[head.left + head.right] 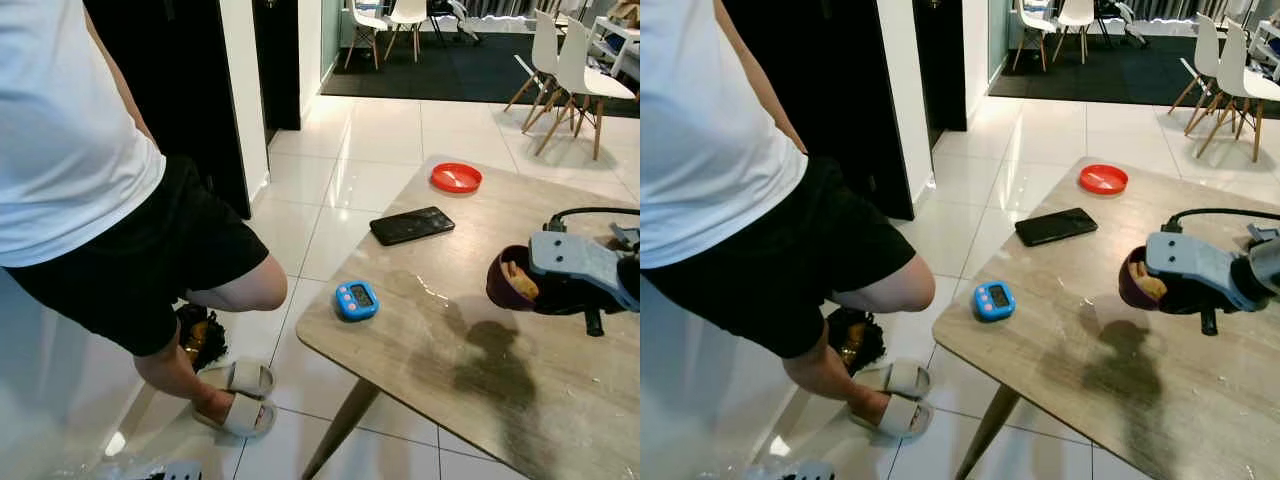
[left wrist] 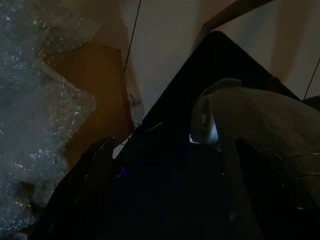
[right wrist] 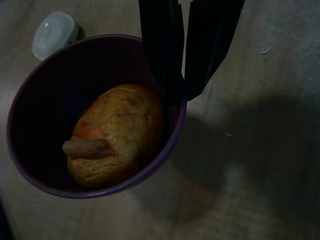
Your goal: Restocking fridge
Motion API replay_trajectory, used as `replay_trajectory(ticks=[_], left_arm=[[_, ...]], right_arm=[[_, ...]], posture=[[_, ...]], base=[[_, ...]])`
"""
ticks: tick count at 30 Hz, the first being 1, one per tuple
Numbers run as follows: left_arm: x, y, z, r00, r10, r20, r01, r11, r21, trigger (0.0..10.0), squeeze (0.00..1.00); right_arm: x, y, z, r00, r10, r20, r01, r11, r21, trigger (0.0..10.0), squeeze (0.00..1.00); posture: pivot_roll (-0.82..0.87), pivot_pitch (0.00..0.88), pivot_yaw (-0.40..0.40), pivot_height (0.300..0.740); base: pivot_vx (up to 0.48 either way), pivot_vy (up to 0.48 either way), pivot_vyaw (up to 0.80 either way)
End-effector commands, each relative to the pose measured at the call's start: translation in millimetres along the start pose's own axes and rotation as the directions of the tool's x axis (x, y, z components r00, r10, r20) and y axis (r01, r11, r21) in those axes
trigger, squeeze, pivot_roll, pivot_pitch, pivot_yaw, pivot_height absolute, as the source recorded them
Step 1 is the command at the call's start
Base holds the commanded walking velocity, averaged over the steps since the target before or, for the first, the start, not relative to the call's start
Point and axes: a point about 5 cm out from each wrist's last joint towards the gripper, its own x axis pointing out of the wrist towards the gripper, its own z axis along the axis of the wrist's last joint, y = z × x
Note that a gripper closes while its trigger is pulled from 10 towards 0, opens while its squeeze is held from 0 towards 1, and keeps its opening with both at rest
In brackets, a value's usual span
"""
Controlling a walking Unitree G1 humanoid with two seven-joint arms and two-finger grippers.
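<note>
Our right gripper (image 3: 181, 87) pinches the rim of a purple bowl (image 3: 35, 95) holding a bread roll (image 3: 117, 132), lifted above the wooden table (image 1: 450, 380). A person (image 1: 90, 180) stands left; we cannot tell our left gripper's state.

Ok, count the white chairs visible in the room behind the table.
4 at least: two chairs by the dark rug at the back and two on the right beyond the table. More may be cut off.
</note>
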Motion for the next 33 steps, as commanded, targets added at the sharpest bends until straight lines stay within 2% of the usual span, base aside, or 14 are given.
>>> replay_trajectory(ticks=[1,7,12,17,27,28,29,30,31,32,33], left_arm=[[2.9,-15.7,-7.7,0.999,-0.034,-0.043,0.034,0.999,-0.009,10.0,0.0],[4.3,-19.3,-5.6,0.998,-0.036,-0.043,0.036,0.999,-0.01,10.0,0.0],[0.3,-7.5,-11.1,0.998,-0.02,-0.054,0.019,1.0,-0.013,10.0,0.0],[-1.4,-4.1,-14.5,0.998,-0.015,-0.06,0.014,1.0,-0.014,10.0,0.0],[3.3,-26.1,-16.8,0.997,-0.034,-0.066,0.034,0.999,-0.007,10.0,0.0],[3.8,-27.6,-16.1,0.997,-0.036,-0.065,0.035,0.999,-0.006,10.0,0.0],[3.8,-27.6,-16.1,0.997,-0.036,-0.065,0.035,0.999,-0.006,10.0,0.0],[4.5,-29.6,-14.9,0.997,-0.038,-0.064,0.037,0.999,-0.005,10.0,0.0],[4.5,-29.6,-14.9,0.997,-0.038,-0.064,0.037,0.999,-0.005,10.0,0.0],[5.0,-30.7,-13.9,0.997,-0.039,-0.062,0.039,0.999,-0.004,10.0,0.0],[5.2,-31.5,-13.4,0.997,-0.039,-0.062,0.039,0.999,-0.003,10.0,0.0]], right_arm=[[-7.5,-0.3,6.4,1.0,-0.008,0.027,0.009,1.0,-0.026,0.0,0.0],[-7.9,5.3,5.6,1.0,0.015,0.012,-0.014,0.999,-0.035,0.0,0.0],[-4.2,14.6,12.0,0.997,0.07,0.032,-0.068,0.996,-0.065,0.0,0.0],[-1.6,20.8,15.4,0.995,0.1,0.021,-0.098,0.991,-0.089,0.0,0.0],[0.6,34.0,18.9,0.991,0.134,0.0,-0.133,0.985,-0.112,0.0,0.0],[0.4,34.4,19.3,0.991,0.134,0.0,-0.133,0.985,-0.114,0.0,0.05],[0.4,34.4,19.3,0.991,0.134,0.0,-0.133,0.985,-0.114,0.0,0.05],[0.1,35.2,20.3,0.991,0.135,-0.001,-0.134,0.984,-0.117,1.0,0.24],[0.1,35.2,20.3,0.991,0.135,-0.001,-0.134,0.984,-0.117,1.0,0.24],[0.2,35.4,21.5,0.991,0.134,0.002,-0.133,0.984,-0.121,2.7,0.52],[0.3,35.8,22.3,0.991,0.134,0.005,-0.132,0.984,-0.123,2.7,0.52]], posture=[[0.01,0.0,-0.005,0.739],[0.01,0.0,-0.005,0.739],[0.01,0.0,-0.009,0.739],[0.01,0.0,-0.009,0.739],[0.0,0.0,-0.005,0.739],[0.0,0.0,-0.005,0.739],[0.0,0.0,-0.005,0.739],[0.0,0.0,-0.005,0.739],[0.0,0.0,-0.005,0.739],[0.0,0.0,-0.005,0.739],[0.0,0.0,-0.004,0.739]], base=[[0.0,0.0,0.0],[0.0,0.0,0.0],[0.0,0.0,0.0],[0.0,0.0,0.0],[0.0,0.0,0.0],[0.0,0.0,0.0],[0.0,0.0,0.0],[0.0,0.0,0.0],[0.0,0.0,0.0],[0.0,0.0,0.0],[0.0,0.0,0.0]])
